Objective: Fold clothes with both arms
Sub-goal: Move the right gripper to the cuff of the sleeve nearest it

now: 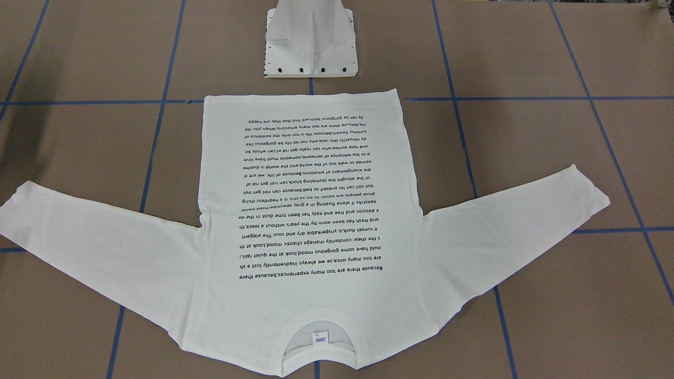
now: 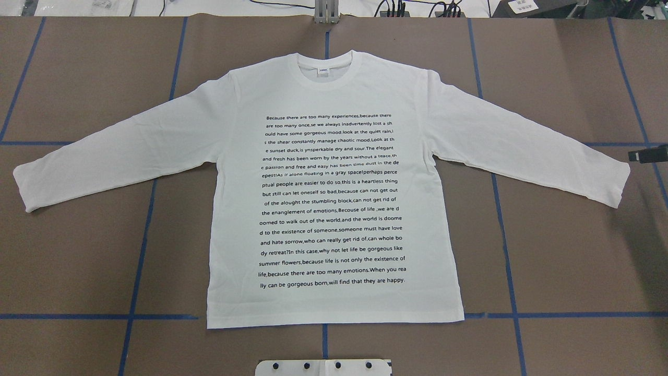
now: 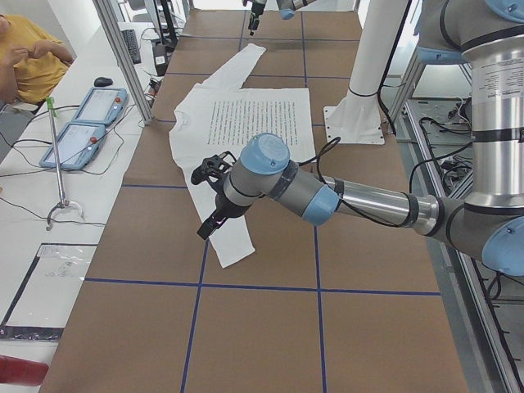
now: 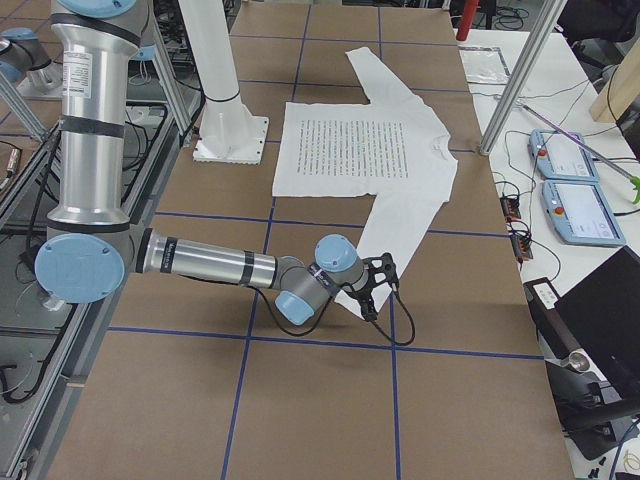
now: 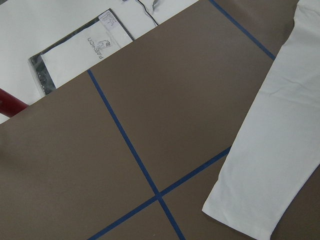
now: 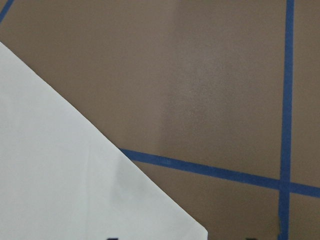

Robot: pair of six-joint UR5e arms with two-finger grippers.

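Right jaws hang near 1 cuff of the flat T-shirt (image 2: 334,99).

The white long-sleeved shirt (image 2: 334,183) lies flat and print side up in the middle of the overhead frame. Its collar (image 2: 330,85) is at the top, and both sleeves are spread wide and slant downward. Black text lines (image 2: 331,198) fill the chest. The left arm (image 3: 360,201) holds its hand (image 3: 205,231) high above the table, and the right arm (image 4: 210,265) holds its hand (image 4: 372,305) near one cuff.
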